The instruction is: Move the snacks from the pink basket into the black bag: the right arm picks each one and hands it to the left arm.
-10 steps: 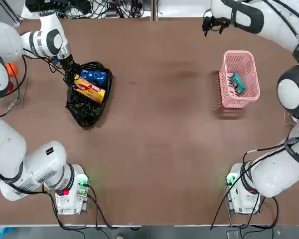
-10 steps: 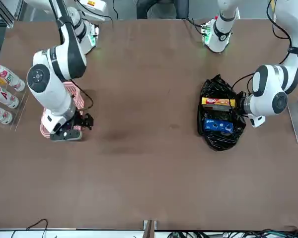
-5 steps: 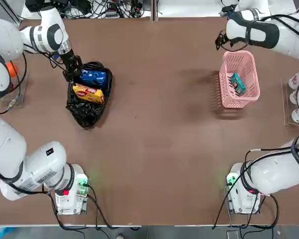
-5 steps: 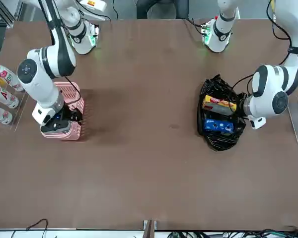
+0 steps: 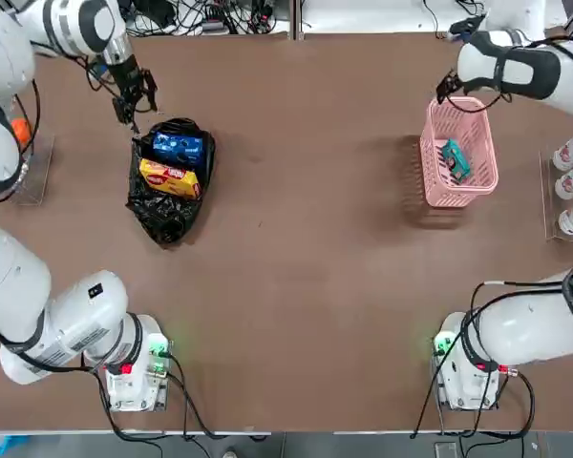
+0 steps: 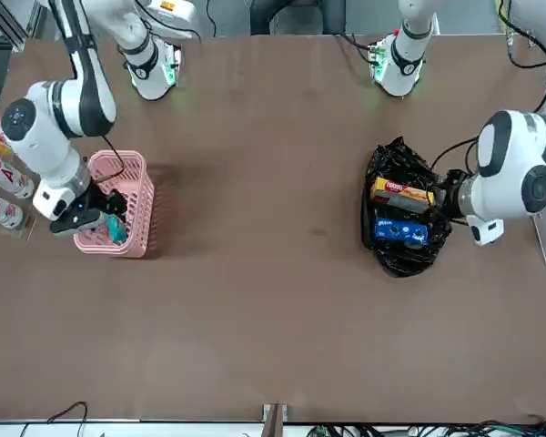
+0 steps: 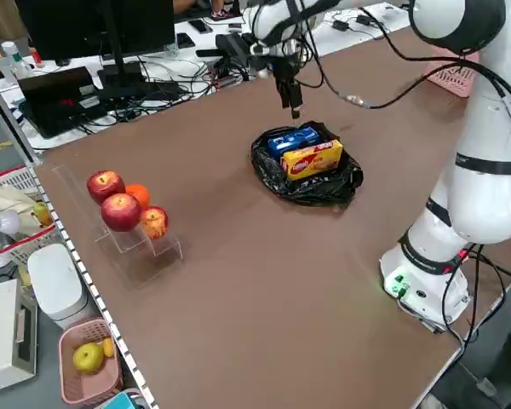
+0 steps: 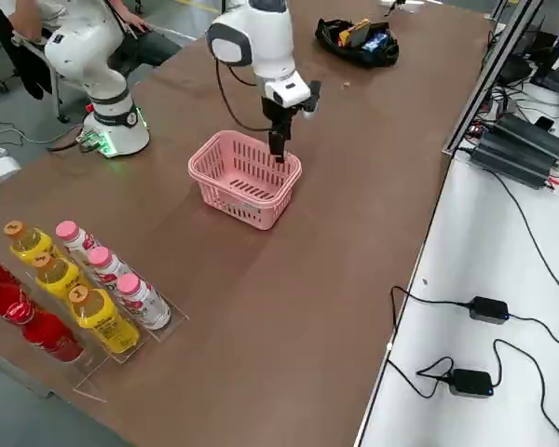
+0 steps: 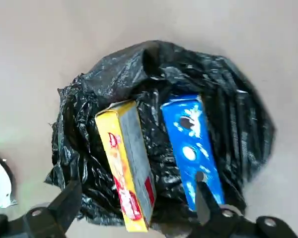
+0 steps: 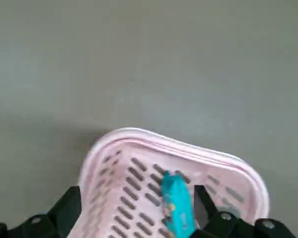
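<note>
- The glossy black bag (image 5: 167,196) of thin, wrinkled film lies lumpy and open on the left of the brown table (image 5: 306,286).
- Inside it, side by side, lie a flat blue snack packet (image 5: 179,147) and a boxy yellow packet with red print (image 5: 170,177).
- Well apart on the right stands the small rectangular pink plastic basket (image 5: 482,181) with slotted lattice walls, holding one teal packet (image 5: 455,159).
- The left gripper (image 5: 134,95) hangs just beyond the bag's far edge, jaws spread wide and empty; a second ago it was down in the bag at the yellow packet, which now lies free.
- The right gripper (image 5: 449,88), wide open and empty, sits over the basket's far rim, having swung in from farther toward the table's middle.
</note>
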Robot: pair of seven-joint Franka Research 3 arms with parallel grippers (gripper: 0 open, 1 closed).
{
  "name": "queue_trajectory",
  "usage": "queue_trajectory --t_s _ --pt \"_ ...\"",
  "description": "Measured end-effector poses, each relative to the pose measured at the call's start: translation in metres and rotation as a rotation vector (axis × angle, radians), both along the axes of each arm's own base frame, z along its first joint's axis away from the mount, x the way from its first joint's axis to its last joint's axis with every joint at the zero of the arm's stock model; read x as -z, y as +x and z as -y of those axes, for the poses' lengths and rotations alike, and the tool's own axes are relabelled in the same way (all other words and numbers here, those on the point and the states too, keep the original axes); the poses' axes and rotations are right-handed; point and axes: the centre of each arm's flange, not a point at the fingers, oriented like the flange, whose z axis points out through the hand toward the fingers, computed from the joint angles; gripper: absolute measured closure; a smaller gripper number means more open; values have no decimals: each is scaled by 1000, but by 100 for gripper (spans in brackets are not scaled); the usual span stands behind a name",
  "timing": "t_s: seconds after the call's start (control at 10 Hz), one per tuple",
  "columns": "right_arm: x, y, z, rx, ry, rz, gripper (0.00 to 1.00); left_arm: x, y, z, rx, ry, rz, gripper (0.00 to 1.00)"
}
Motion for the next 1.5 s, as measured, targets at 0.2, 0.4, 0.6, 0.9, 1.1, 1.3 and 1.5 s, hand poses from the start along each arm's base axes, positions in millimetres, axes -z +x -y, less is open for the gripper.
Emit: queue_trajectory --t_s 0.2,0.4,0.6,0.9,1.1,1.3,1.5 --pt "25 -16 18 -8 -10 26 0 -21 6 13 89 -24 19 0" --pt "42 -28 23 -3 -12 48 0 -44 13 16 223 -59 47 0" --pt "57 -42 25 3 -15 88 0 -79 19 12 402 -116 68 0" --pt "74 -59 37 31 -19 119 0 -147 20 -3 674 -208 99 0" --pt "81 -63 57 84 -17 104 0 -165 17 -1 852 -241 116 0" --pt "90 -65 62 179 28 90 0 -185 10 1 972 -239 140 0" --pt "99 -66 64 244 60 78 0 -205 3 -6 997 -208 163 0"
